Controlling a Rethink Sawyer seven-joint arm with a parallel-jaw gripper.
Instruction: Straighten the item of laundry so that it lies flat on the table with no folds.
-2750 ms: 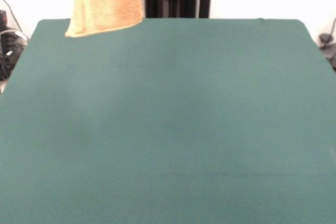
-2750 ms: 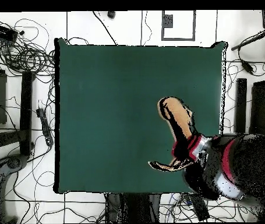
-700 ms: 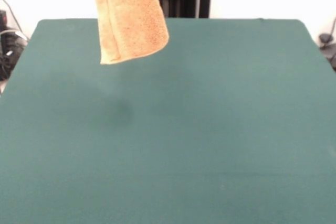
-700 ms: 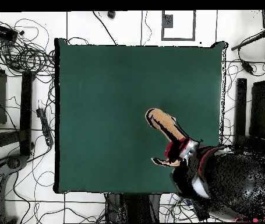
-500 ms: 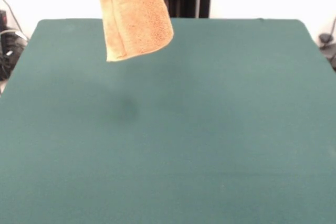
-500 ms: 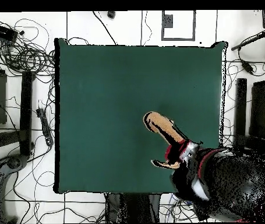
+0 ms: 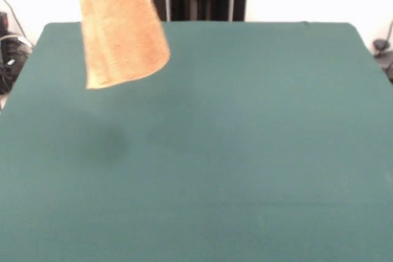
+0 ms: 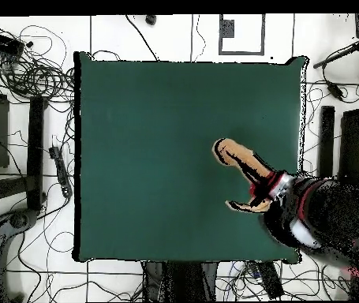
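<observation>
The towel [image 7: 120,29] hangs from above, clear of the table [image 7: 245,151], over the table's far left part in the front view, with its lower end off the surface. In the overhead view the towel [image 8: 241,162] stretches up and to the left from the gripper [image 8: 273,188]. The gripper sits over the table's [image 8: 151,142] lower right part, the side nearest the robot's base.

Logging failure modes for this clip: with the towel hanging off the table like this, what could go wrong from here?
1. The towel hangs doubled over, clear of the table; lowered straight down, it would likely land folded or bunched.
2. It hangs near one side edge of the table in the overhead view; spread that way, part could drape over the edge.
3. The end effector holds it by one end only; a swing could shake it loose.
</observation>
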